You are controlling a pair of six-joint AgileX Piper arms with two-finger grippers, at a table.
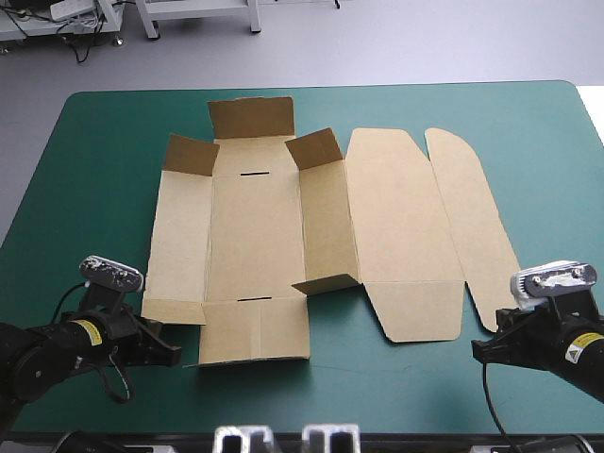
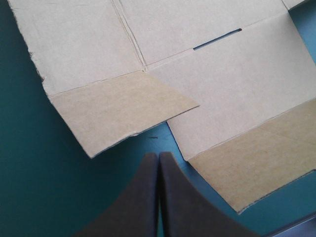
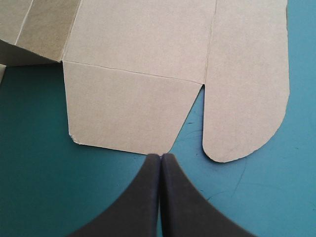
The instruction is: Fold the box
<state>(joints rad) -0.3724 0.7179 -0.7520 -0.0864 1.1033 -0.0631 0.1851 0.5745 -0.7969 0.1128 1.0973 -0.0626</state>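
Black fin-fingered left pincer (image 2: pixel 159 155) and right pincer (image 3: pixel 160 157), each pressing its fingers together on nothing, by the sheet's near edge.
Flat cut sheet of brown board, the box (image 1: pixel 255 236), is lying mid-surface, some flaps lifting; probably light, stiff, bending only along scores, so raised flaps are offering the hold. Teal-green covered surface (image 1: pixel 94 189) is carrying it.

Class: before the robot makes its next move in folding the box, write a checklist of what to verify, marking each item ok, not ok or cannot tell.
1. Box lies wholly on the table: ok.
2. Left gripper empty and off the box: ok; it is shut, just short of the near edge.
3. Right gripper empty: ok, shut.
4. Right gripper touching the tapered flap: cannot tell.
5. Long walls raised and tucked: not ok; only the small corner flaps stand up.
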